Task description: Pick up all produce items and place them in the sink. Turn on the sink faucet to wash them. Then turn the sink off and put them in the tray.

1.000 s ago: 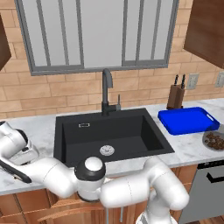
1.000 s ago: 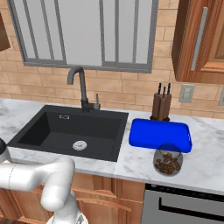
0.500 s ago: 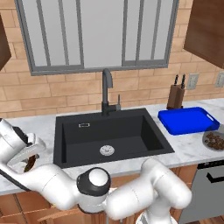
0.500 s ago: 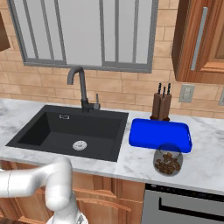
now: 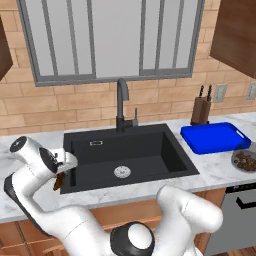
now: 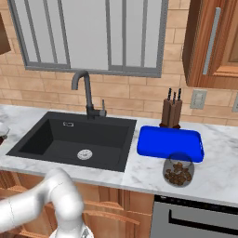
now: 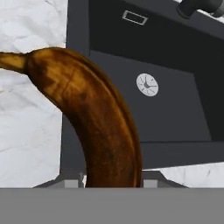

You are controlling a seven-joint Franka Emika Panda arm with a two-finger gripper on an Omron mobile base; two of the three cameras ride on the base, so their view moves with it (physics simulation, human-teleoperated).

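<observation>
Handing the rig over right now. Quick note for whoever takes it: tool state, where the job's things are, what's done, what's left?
Tool: shut on the brown banana, held at the left rim of the sink, over the counter edge.
Sink: nothing in the basin, drain bare. No water seen at the faucet.
Blue tray: right of the sink, nothing in it.
Done: banana picked up.
Left: drop it in the sink, faucet on, faucet off, move it to the tray.

Tray (image 5: 215,137) right of sink (image 5: 127,155) — faucet (image 5: 122,106) behind
</observation>
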